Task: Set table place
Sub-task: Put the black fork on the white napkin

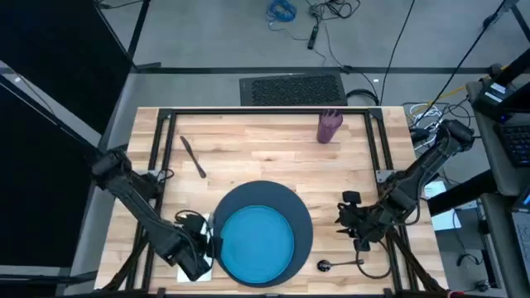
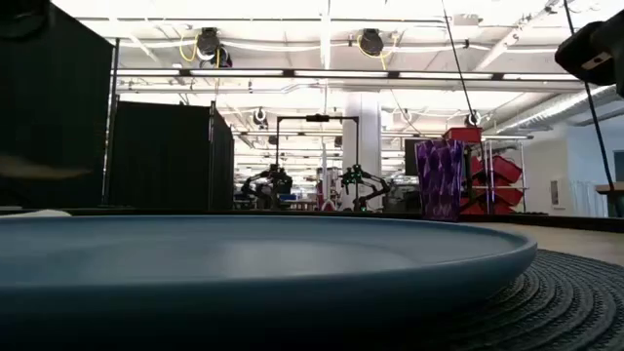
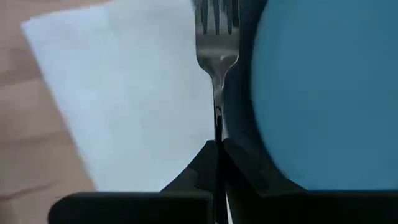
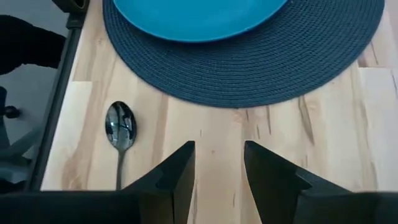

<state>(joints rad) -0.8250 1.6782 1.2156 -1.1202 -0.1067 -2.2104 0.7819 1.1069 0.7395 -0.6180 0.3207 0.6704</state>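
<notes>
Blue plate [image 1: 259, 242] centred on dark round charger [image 1: 300, 217] near front edge of wooden surface [image 1: 248, 145]. Fork [image 3: 216, 43] pinched in left hand [image 3: 217, 152] over white napkin [image 3: 137, 99], just beside charger. Right hand [image 4: 218, 165] narrowly parted, empty, near spoon [image 4: 120, 127]. Purple cup [image 1: 329, 126] and knife [image 1: 193, 156] farther back.

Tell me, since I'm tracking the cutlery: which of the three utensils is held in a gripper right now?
The silver metal fork: the left gripper is shut on its handle above the white cloth napkin. The dark knife and shiny spoon lie free.
</notes>
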